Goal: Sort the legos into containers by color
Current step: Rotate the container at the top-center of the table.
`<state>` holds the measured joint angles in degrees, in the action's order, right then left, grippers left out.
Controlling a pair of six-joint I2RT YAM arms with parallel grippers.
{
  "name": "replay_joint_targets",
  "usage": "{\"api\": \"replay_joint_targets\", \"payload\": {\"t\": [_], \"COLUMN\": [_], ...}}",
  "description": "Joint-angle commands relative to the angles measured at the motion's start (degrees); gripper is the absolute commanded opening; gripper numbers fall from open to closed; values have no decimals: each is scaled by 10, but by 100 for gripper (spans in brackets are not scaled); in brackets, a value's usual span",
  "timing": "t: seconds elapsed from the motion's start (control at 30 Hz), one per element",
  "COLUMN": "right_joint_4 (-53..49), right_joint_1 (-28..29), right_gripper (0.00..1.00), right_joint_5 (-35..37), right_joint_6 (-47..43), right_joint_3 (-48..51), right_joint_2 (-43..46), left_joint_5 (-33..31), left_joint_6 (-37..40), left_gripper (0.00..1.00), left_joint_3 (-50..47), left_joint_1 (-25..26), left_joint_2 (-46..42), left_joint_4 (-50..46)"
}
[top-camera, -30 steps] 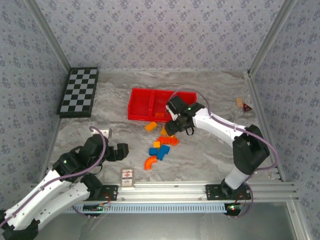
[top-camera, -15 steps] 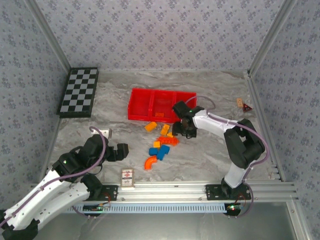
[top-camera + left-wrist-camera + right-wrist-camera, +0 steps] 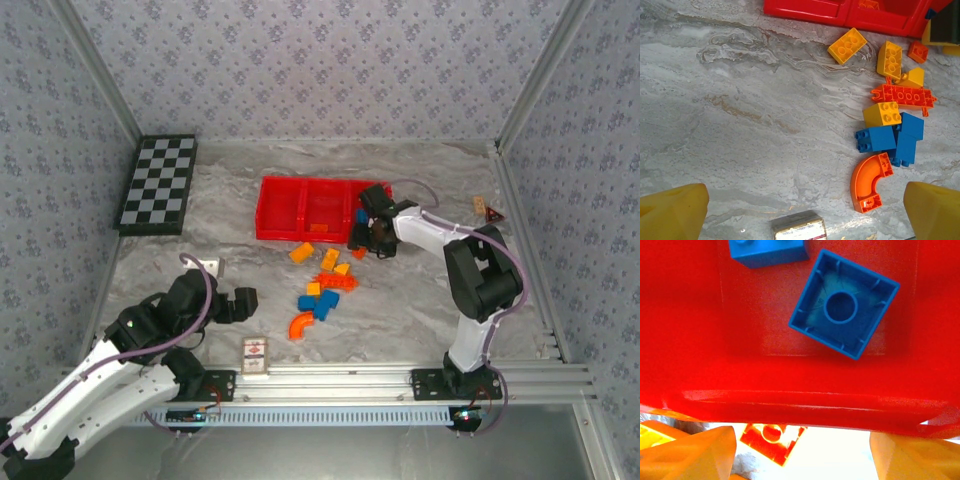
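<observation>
With the right pincer (image 3: 800, 442) spread and empty over the desk just outside the tray's (image 3: 790, 402) right compartment, where a blue brick (image 3: 844, 310) lay upside down, it needed to keep clear of the wall while fetching more legos (image 3: 890, 135) off the desk (image 3: 740, 125), while the left pincer (image 3: 243, 301) hung wide apart.

Loose legos (image 3: 322, 285) crowd the tabletop (image 3: 400, 305) at 6 o'clock of the red tray (image 3: 262, 212), close to its near wall. The right gripper (image 3: 372, 230) and its arm block the tray's 3 o'clock end. From the pile's 9 o'clock the marble lies bare as far as the checkerboard (image 3: 158, 185). A card (image 3: 256, 355) sits at the pile's 7 o'clock. The 4 o'clock side is bare too.
</observation>
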<state>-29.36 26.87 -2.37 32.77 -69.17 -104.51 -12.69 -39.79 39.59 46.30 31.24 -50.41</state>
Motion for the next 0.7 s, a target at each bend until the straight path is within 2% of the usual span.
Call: {"api": "replay_joint_targets", "payload": {"t": [0.0, 0.2, 0.43, 0.53, 0.67], "right_joint_4": [19, 14, -26, -88, -174], "right_joint_1": [-14, -30, 2, 22, 45], "right_gripper": [73, 73, 73, 72, 72], "right_joint_5": [-16, -23, 4, 56, 120], "right_joint_6": [-39, -78, -130, -101, 15], "right_joint_3": [-37, -73, -64, -92, -127], "right_joint_2": [-20, -35, -24, -44, -76], "left_joint_5": [-10, -11, -12, -12, -12], "left_joint_6": [-7, -7, -4, -3, -2], "left_gripper": [100, 99, 100, 100, 100], "left_joint_3": [14, 15, 14, 15, 17], "left_joint_1": [5, 6, 7, 7, 7], "left_joint_2": [2, 8, 12, 17, 22], "left_joint_4": [-6, -8, -5, -4, -5]}}
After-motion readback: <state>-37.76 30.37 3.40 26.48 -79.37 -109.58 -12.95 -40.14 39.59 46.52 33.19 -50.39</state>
